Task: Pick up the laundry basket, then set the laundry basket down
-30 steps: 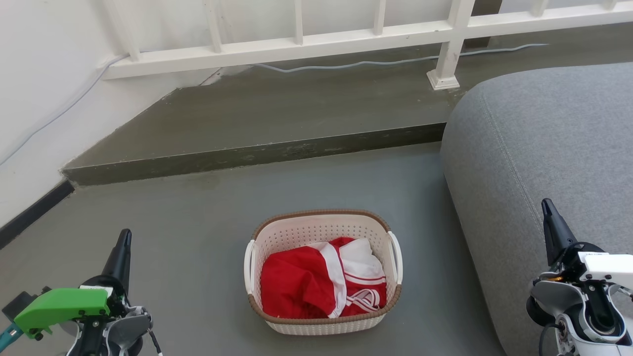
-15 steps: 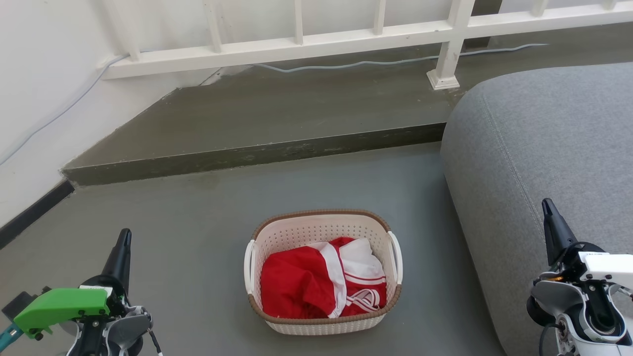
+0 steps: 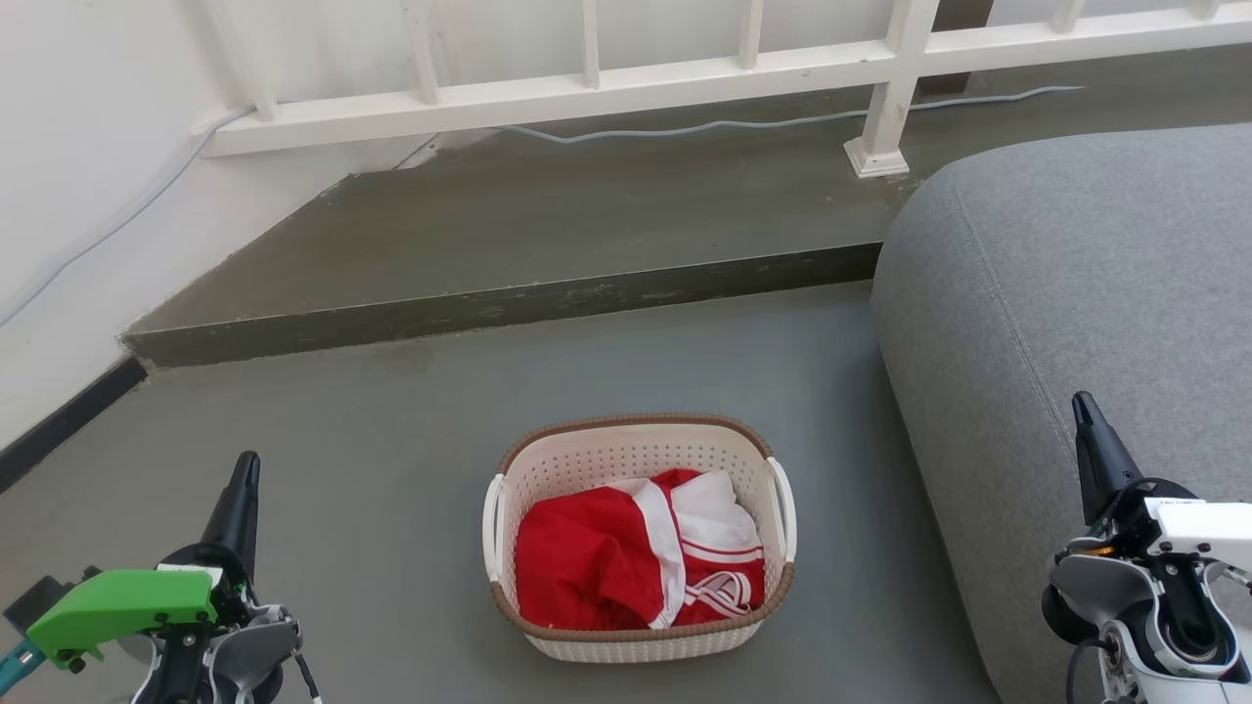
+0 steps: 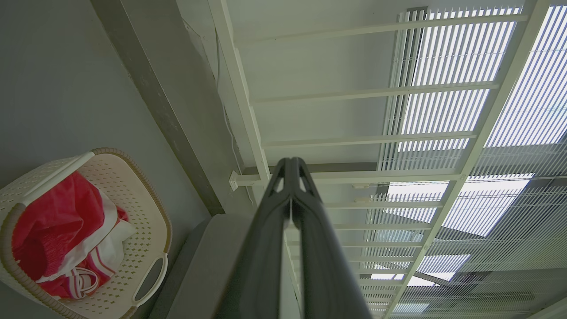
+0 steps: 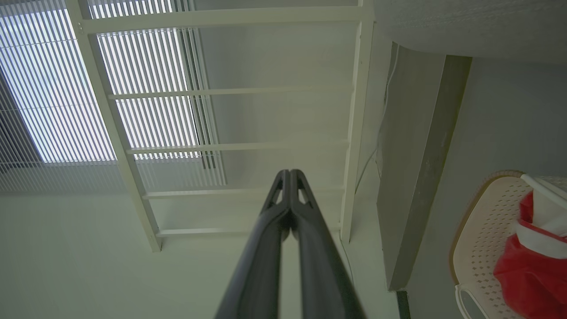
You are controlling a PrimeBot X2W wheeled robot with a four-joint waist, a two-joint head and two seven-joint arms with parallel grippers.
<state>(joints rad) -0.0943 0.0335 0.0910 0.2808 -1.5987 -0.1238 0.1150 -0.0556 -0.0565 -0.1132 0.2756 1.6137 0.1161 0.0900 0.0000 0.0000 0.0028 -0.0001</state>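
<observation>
Laundry basket (image 3: 641, 643), one only

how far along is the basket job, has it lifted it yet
Nothing looks done yet. The laundry basket sits on the floor with red and white clothes inside. Nothing is in hand: the left gripper and right gripper are both shut and empty, off to either side of the basket and clear of its handles. Left to do: reach the handles, lift, then set it down.

Cream perforated laundry basket (image 3: 641, 460) with brown rim holds red-and-white cloth (image 3: 636, 562).
</observation>
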